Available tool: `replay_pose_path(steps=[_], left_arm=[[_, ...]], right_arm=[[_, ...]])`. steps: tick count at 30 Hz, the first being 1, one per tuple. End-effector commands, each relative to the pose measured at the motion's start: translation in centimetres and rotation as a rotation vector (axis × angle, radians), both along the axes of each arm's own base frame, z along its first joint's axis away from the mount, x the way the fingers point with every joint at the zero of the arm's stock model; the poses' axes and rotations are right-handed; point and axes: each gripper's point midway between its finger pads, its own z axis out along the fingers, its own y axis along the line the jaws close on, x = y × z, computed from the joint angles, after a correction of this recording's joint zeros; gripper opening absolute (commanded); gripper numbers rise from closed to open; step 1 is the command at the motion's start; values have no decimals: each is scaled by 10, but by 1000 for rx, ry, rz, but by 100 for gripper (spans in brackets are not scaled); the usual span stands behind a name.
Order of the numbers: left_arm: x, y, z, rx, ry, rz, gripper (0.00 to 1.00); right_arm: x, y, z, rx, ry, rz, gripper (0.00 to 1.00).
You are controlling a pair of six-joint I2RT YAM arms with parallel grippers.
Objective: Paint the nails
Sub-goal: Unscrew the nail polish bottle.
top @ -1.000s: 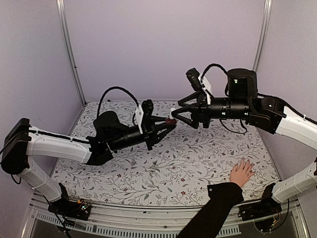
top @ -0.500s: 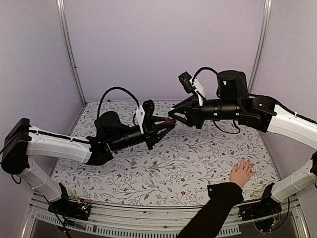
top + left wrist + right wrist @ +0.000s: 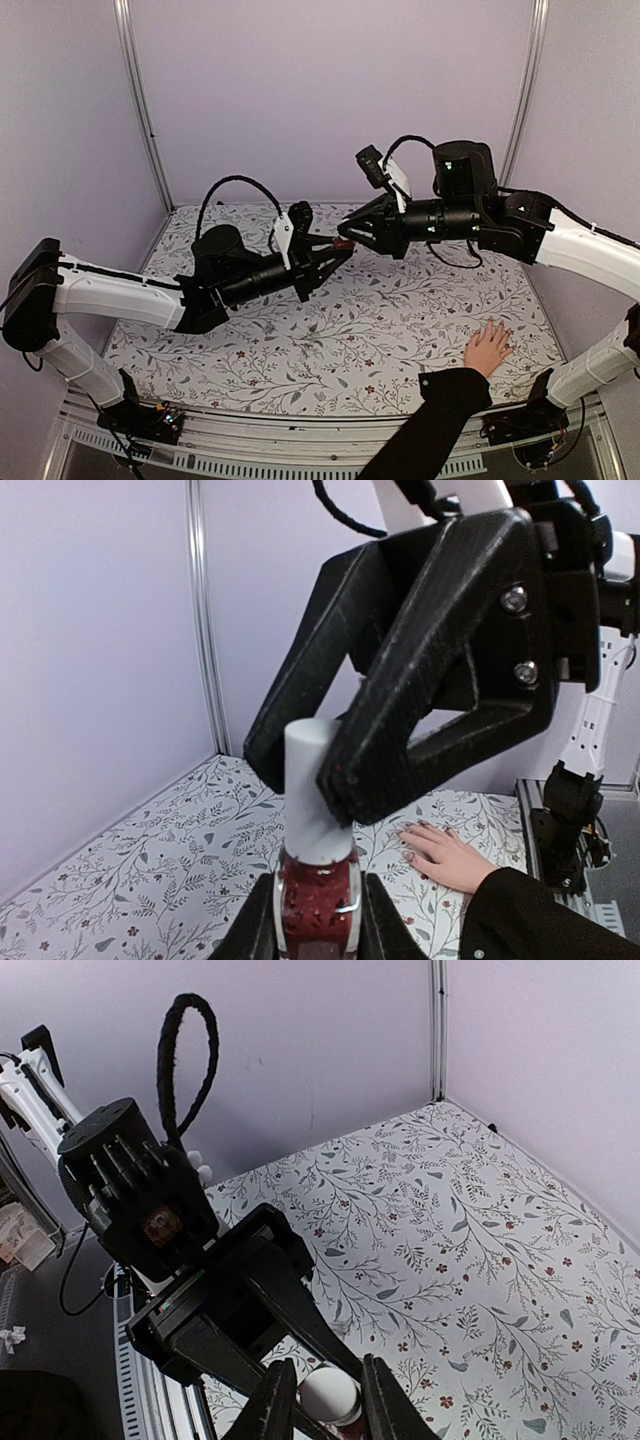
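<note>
A small dark-red bottle (image 3: 318, 905) with a white cap (image 3: 308, 780) is held in the air over the middle of the table. My left gripper (image 3: 336, 251) is shut on the bottle's glass body. My right gripper (image 3: 351, 237) comes from the opposite side, and its fingers (image 3: 400, 730) are closing around the white cap (image 3: 330, 1398). A light-skinned hand (image 3: 488, 348) with a black sleeve (image 3: 430, 425) lies flat with spread fingers at the near right of the table. Its nails (image 3: 409, 855) are tiny in the left wrist view.
The table carries a white floral cloth (image 3: 380, 330). Lilac walls with metal corner posts (image 3: 140, 110) close in the back and sides. The left arm's fingers (image 3: 290, 1300) and wrist (image 3: 150, 1210) fill the lower left of the right wrist view.
My right gripper moved left toward the left gripper and is closing around the bottle's white cap. The left arm, bottle and hand stayed put.
</note>
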Motion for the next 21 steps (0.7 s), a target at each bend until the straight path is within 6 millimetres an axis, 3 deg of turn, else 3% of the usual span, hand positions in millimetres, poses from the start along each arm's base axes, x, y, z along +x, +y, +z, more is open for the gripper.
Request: replay_pose_path(steps=[1,11,21], left_arm=[[-2,-2,13,-24,-24,5,0],[-1,-1,14,-25,-24,9,0],[-1,-4,12,-14,-18,2,0]], right_arm=[[2,3,4,0,-5,9,24],[4,1,-1,-22,-2,-6,22],[0,-1,5,-29,-35,17,2]])
